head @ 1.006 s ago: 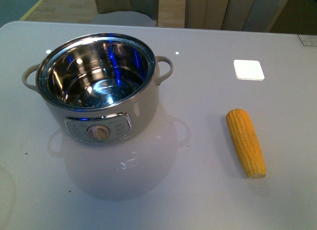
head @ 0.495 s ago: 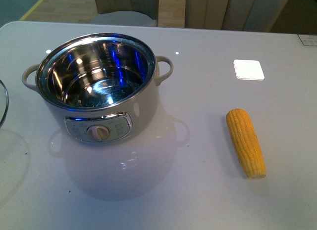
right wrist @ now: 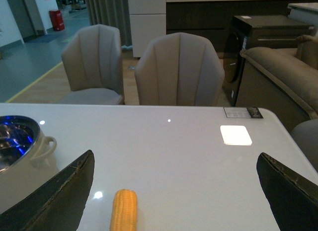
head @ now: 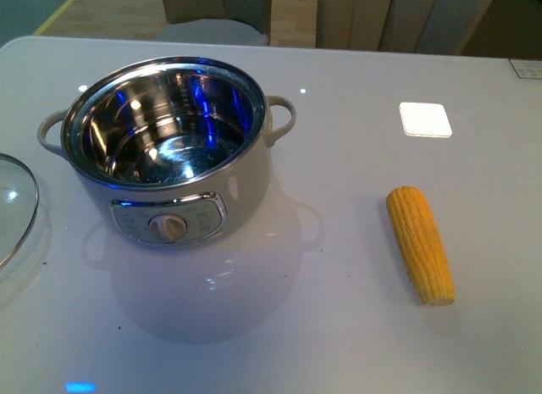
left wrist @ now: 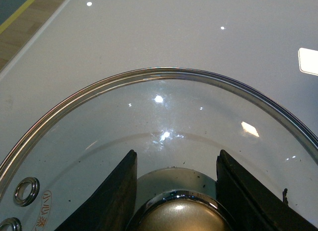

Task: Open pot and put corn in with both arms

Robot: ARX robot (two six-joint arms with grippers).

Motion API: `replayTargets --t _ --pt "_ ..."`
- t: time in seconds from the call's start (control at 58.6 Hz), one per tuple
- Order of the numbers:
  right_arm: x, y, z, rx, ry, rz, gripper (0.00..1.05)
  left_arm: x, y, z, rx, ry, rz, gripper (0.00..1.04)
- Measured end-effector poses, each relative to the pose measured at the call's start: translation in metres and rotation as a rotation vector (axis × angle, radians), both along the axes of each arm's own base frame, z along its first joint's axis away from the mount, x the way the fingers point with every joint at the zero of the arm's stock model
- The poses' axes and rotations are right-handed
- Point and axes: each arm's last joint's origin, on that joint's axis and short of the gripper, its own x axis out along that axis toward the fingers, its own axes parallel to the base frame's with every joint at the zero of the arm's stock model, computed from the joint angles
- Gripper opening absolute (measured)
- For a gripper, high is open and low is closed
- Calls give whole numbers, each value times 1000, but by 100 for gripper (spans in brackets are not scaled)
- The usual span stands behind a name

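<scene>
Worktop (head: 339, 343): glossy white, chairs (right wrist: 179, 67) seen beyond.
Left jaws: clamped on the knob (left wrist: 179, 216) of the glass lid (left wrist: 164, 112), beside the pot (head: 246, 191).
Right jaws: spread wide, empty.
Corn (head: 420, 243): laid flat, well apart from the pot; judged stiff, light, ridged; best gripped mid-length.
Pot: uncovered, nothing seen inside.

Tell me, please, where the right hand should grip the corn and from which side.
Grip the corn around its middle, from above, with the right hand closing across its length. It lies flat on the table, pointing roughly away from the robot, with free space along both sides.
</scene>
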Motion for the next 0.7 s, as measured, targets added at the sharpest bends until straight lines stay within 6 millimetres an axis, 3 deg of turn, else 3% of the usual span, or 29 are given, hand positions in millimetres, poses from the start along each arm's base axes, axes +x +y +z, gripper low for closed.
replayTargets --t 0.699 --pt "0 0 0 0 0 0 96 0 -2 -20 38 31 13 42"
